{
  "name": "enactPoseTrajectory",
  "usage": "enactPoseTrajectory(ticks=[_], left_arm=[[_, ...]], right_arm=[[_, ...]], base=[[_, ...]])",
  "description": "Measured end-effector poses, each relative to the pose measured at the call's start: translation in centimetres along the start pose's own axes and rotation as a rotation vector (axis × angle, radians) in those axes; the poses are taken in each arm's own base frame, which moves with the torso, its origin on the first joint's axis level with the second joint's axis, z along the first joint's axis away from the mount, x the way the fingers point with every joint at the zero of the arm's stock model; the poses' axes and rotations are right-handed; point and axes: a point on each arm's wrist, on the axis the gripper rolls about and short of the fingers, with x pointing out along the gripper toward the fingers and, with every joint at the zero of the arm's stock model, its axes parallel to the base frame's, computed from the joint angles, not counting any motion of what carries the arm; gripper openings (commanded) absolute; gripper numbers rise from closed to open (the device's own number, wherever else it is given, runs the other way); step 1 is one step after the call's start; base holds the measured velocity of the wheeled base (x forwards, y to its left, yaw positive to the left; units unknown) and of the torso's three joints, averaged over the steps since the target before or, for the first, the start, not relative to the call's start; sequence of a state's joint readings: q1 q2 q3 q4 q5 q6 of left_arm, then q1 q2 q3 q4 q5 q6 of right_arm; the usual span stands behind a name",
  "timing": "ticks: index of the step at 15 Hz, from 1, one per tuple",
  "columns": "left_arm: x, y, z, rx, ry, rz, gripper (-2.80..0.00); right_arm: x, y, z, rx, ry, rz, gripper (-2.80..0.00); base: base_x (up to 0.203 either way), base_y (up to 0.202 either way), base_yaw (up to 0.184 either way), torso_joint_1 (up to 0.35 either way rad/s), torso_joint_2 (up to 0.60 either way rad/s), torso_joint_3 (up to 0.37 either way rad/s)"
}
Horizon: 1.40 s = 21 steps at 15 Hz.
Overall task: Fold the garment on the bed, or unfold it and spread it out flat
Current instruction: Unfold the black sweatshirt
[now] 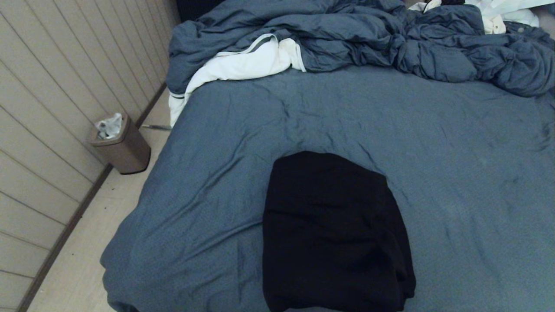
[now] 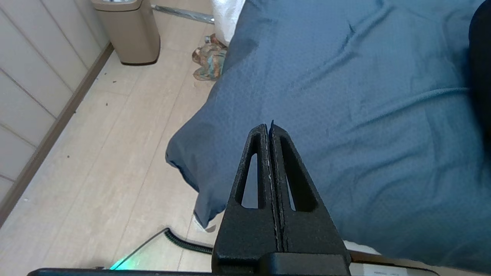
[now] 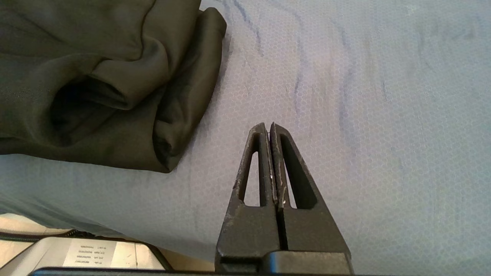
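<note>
Garment [image 1: 334,234]: black, thick fabric, folded into a compact bundle of roughly rectangular outline. It lies on the bed [image 1: 455,182] at the near edge, about midway across the visible width. Rounded layered folds and a dark hollow show at its near corner in the right wrist view [image 3: 96,88]. No zipper or hood can be made out.

Left hand [image 2: 269,128]: fingers pressed together, holding nothing. It hangs above the near left corner of the bed, where the blue-grey sheet [image 2: 345,115] drops toward the pale floor [image 2: 103,153]. It is well apart from the garment, of which only a dark edge [image 2: 481,65] shows.

Right hand [image 3: 268,127]: fingers pressed together, holding nothing. It hangs over bare sheet [image 3: 364,96] near the garment's near right corner, not touching it.

Bed surface beyond the garment: bare sheet with shallow wrinkles.

Left of the bed: a tan waste bin [image 1: 123,147] with a crumpled liner stands on the floor against the panelled wall [image 1: 52,99]. A small patterned item [image 2: 209,61] lies on the floor at the bedside; its kind cannot be told.

Far end of the bed: a blue-grey duvet [image 1: 368,39] lies bunched across the full width. A white cloth with grey stripes [image 1: 243,65] emerges from under it at the far left and hangs over the bed's side.
</note>
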<state>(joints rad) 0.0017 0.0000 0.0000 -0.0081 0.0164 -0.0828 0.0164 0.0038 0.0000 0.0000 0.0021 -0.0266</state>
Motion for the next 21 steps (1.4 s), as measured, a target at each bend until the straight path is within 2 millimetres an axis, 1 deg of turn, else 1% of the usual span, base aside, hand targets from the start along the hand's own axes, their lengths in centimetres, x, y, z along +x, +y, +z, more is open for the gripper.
enactPoseTrajectory(ticks=[3,4,6,7,8,10,12,13,14,16,17,18,19,20,21], left_arm=[[-0.2,0.0,0.2,0.074,0.050,-0.002,-2.80],[-0.3,-0.1,1.1,0.085,0.063,-0.002,-2.80],[-0.3,-0.5,5.1,0.064,0.038,-0.010,-2.80],[0.1,-0.7,7.6,0.044,0.027,-0.021,-2.80],[0.8,-1.0,10.1,0.028,0.028,-0.042,-2.80],[3.1,-1.4,14.0,0.003,0.064,-0.089,-2.80],[6.3,-1.9,16.8,-0.037,0.124,-0.135,-2.80],[7.8,-2.2,18.0,-0.069,0.149,-0.168,-2.80],[9.3,-2.8,18.8,-0.101,0.185,-0.211,-2.80],[11.7,-4.5,19.4,-0.118,0.254,-0.271,-2.80],[12.8,-6.0,19.4,-0.114,0.284,-0.291,-2.80],[13.9,-7.8,19.4,-0.111,0.308,-0.302,-2.80],[15.0,-9.9,19.2,-0.101,0.334,-0.303,-2.80],[16.0,-12.1,18.9,-0.086,0.354,-0.299,-2.80],[16.9,-14.5,18.6,-0.071,0.368,-0.303,-2.80]], right_arm=[[0.0,0.0,0.0,-0.006,0.000,0.005,-2.80],[0.0,0.0,0.0,-0.010,-0.001,0.007,-2.80],[0.0,0.0,0.0,-0.020,0.003,0.007,-2.80],[-0.1,0.0,0.0,-0.021,0.006,0.006,-2.80],[-0.1,0.0,0.0,-0.021,0.020,0.006,-2.80],[-0.4,0.0,0.7,-0.019,0.055,0.008,-2.80],[-0.8,-0.1,3.6,0.012,0.051,0.018,-2.80],[-0.7,-0.1,5.6,0.040,0.046,0.022,-2.80],[-0.4,-0.2,7.8,0.077,0.048,0.029,-2.80],[1.1,-0.3,12.8,0.167,0.050,0.041,-2.80],[2.3,-0.3,15.2,0.216,0.062,0.046,-2.80],[4.1,-0.3,17.1,0.263,0.099,0.048,-2.80],[6.1,-0.3,18.5,0.299,0.145,0.046,-2.80],[8.3,-0.2,19.1,0.327,0.212,0.037,-2.80],[10.5,-0.2,19.4,0.348,0.281,0.026,-2.80]], base=[[0.000,0.000,0.000,0.000,0.00,0.000],[0.000,0.000,0.000,0.000,0.00,0.000],[0.000,0.000,0.000,0.000,0.00,0.000],[0.000,0.000,0.000,0.000,0.00,0.000],[0.000,0.000,0.000,0.000,0.00,0.000],[0.000,0.000,0.000,0.000,0.00,0.000],[0.000,0.000,0.000,0.000,0.00,0.000],[0.000,0.000,0.000,0.000,0.00,0.000],[0.000,0.000,0.000,0.000,0.00,0.000],[0.000,0.000,0.000,0.000,0.00,0.000],[0.000,0.000,0.000,0.000,0.00,0.000],[0.000,0.000,0.000,0.000,0.00,0.000],[0.000,0.000,0.000,0.000,0.00,0.000],[0.000,0.000,0.000,0.000,0.00,0.000],[0.000,0.000,0.000,0.000,0.00,0.000]])
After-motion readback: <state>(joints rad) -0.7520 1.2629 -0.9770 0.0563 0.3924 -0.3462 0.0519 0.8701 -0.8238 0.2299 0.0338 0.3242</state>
